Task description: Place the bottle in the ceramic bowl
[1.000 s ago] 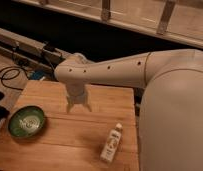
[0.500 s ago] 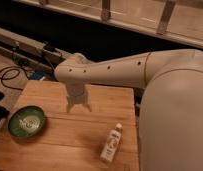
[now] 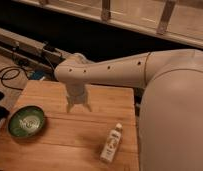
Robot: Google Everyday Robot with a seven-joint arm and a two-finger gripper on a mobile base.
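The small white bottle lies on its side on the wooden table, near the front right, cap pointing away. The green ceramic bowl sits at the table's left, with a pale pattern at its centre and nothing in it. My gripper hangs from the white arm above the middle of the table, pointing down. It is between the bowl and the bottle, up and to the left of the bottle, and holds nothing. Its two fingertips stand apart.
The white arm reaches in from the right and covers much of the floor to the right of the table. Black cables lie on the floor at the far left. A dark rail runs behind the table.
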